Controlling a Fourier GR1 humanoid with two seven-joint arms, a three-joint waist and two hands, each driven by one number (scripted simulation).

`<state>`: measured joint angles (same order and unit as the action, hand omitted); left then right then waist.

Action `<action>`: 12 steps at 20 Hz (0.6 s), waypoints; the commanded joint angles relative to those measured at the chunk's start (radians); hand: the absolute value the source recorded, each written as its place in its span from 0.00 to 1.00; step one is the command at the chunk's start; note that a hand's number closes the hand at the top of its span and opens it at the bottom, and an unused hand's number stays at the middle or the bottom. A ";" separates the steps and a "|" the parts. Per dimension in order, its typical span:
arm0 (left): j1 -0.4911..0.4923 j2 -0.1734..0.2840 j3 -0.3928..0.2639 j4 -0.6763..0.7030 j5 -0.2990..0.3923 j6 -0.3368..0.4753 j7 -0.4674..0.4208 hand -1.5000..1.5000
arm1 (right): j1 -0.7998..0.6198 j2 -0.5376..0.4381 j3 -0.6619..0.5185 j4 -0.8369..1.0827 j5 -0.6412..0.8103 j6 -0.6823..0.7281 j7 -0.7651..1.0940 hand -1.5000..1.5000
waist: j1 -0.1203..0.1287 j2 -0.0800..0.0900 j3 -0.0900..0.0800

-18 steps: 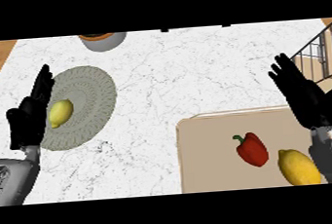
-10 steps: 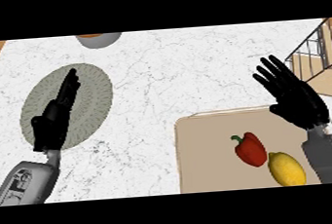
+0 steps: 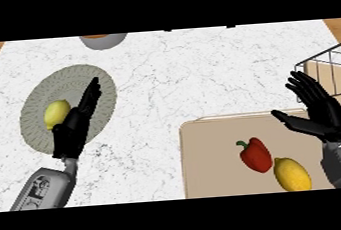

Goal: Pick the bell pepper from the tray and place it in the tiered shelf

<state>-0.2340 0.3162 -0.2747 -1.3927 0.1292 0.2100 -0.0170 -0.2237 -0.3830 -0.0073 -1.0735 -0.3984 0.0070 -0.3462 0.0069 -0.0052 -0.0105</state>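
Red bell pepper [image 3: 255, 154] lies on tray [image 3: 206, 159] beside lemon [image 3: 292, 173]; right hand [image 3: 320, 112] and left hand [image 3: 76, 122] both open-fingered, holding nothing.

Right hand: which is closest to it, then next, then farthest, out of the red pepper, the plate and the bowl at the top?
From the right hand:
1. Red bell pepper, on the tray just left of and below it.
2. Bowl, at the counter's top edge.
3. Plate, at the far left under the left hand.

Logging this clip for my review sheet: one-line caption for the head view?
Open right hand hovers above beige tray holding red bell pepper and yellow lemon; wire tiered shelf at right.
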 commanded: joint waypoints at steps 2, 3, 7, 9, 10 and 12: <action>0.000 -0.029 -0.007 -0.012 -0.025 0.011 0.021 0.50 | 0.010 -0.010 -0.103 0.154 -0.104 0.200 -0.141 0.00 | -0.002 0.008 0.012; 0.015 -0.043 -0.024 -0.013 -0.050 0.025 0.031 0.50 | -0.045 -0.075 -0.098 0.148 -0.115 0.272 -0.049 0.00 | -0.001 0.007 0.011; -0.019 -0.055 0.005 0.032 -0.040 0.013 0.004 0.50 | -0.073 -0.152 0.024 0.093 0.006 0.367 0.006 0.00 | -0.004 0.007 0.010; 0.006 -0.002 0.034 -0.013 -0.001 -0.043 0.028 0.50 | -0.056 -0.204 0.036 0.037 0.037 0.380 0.021 0.00 | -0.003 0.003 0.010; 0.005 -0.025 0.021 -0.025 -0.018 -0.016 0.048 0.50 | -0.032 -0.227 0.040 -0.009 0.043 0.397 0.026 0.00 | -0.010 0.002 0.010; 0.035 -0.002 0.038 -0.045 -0.006 -0.048 0.023 0.50 | -0.048 -0.265 0.032 -0.042 0.038 0.407 0.100 0.00 | -0.008 0.001 0.010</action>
<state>-0.2173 0.2921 -0.2572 -1.3988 0.1076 0.1928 -0.0073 -0.2619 -0.5699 0.0187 -1.0415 -0.3823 0.3788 -0.3183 0.0025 0.0018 0.0041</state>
